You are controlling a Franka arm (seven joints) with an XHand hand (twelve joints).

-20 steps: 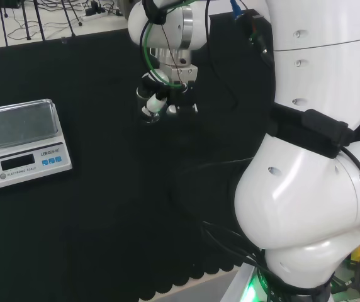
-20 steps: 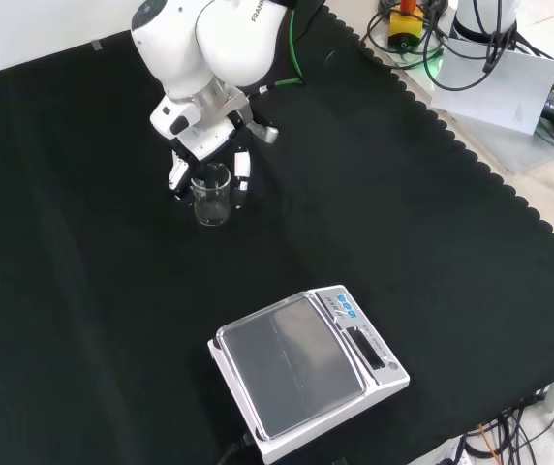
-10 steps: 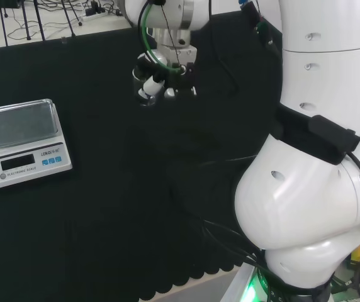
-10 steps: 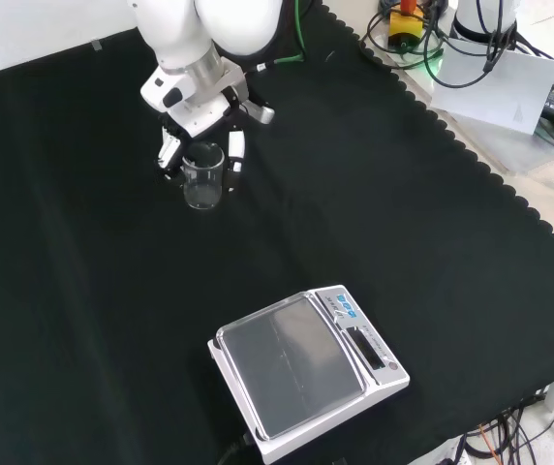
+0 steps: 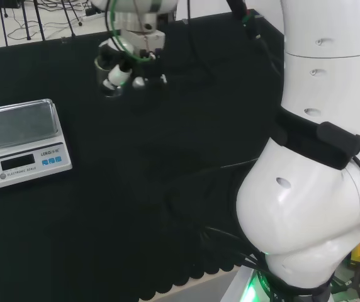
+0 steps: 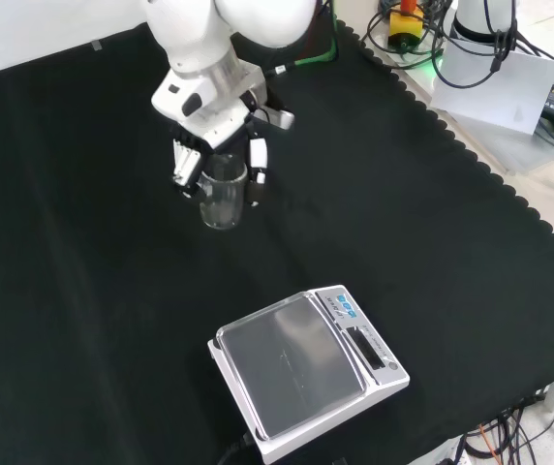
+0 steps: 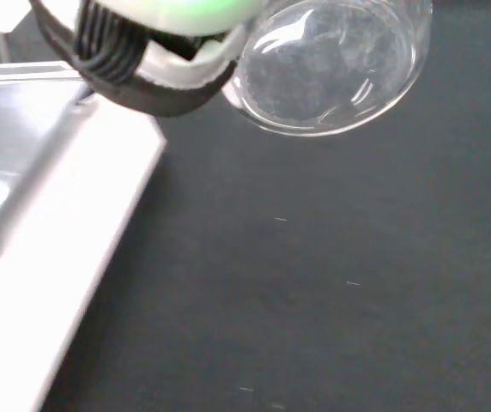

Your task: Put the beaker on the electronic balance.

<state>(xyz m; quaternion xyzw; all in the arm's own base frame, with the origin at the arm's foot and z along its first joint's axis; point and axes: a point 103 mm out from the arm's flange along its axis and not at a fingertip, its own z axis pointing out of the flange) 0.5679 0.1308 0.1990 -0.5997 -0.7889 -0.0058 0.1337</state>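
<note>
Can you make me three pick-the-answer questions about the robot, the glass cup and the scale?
1. Where is the beaker?
A. on the balance's pan
B. in the hand, above the cloth
C. lying on its side on the cloth

2. What colour is the cloth on the bench?
A. black
B. red
C. yellow

3. What is on the balance pan?
A. a beaker
B. a spoon
C. nothing

Answers:
1. B, the front view shows the hand with its fingers curled round the beaker, up and left of the balance.
2. A, the cloth is black in both the head and the front view.
3. C, the grey pan is bare in the front view.
</note>
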